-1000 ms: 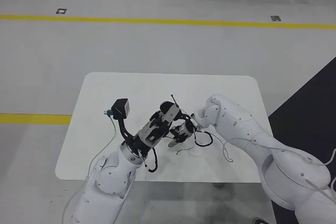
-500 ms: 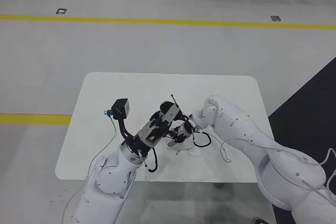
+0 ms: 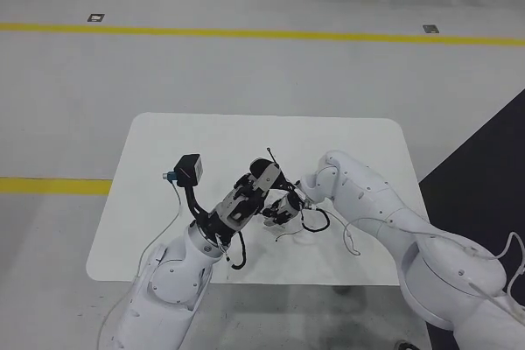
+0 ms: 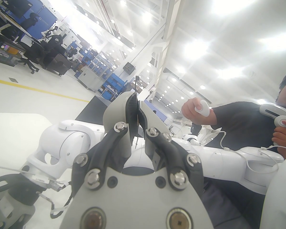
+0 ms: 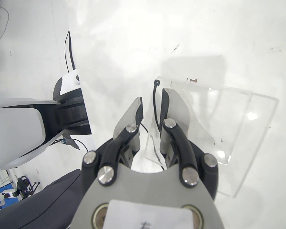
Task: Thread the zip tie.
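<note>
L gripper (image 4: 136, 100) is clamped shut on a thin black plastic zip tie (image 4: 136, 84). The strap runs lengthwise btwn the pads, a short bit w/ a small knob poking out past the tips, the rest going back toward the wrist. From above it sits over mid-table, the tie's long axis pointing to the far side, lifted off the white round-cornered table (image 3: 157, 175).

R gripper (image 5: 152, 96) is just near-right of it, but well below, jaws a narrow gap apart and not pinching. In that gap a black ribbed strap w/ a square head (image 5: 155, 103) runs along the fingers, hugging one pad, head just beyond the tips. Can't tell if that's the same tie or a 2nd one. Behind it on the table lies a clear acrylic panel (image 5: 240, 120).

My read: threading isn't done yet. The next move hangs on lining a free tip up w/ that square head, and the R arm is the closer one to it.
</note>
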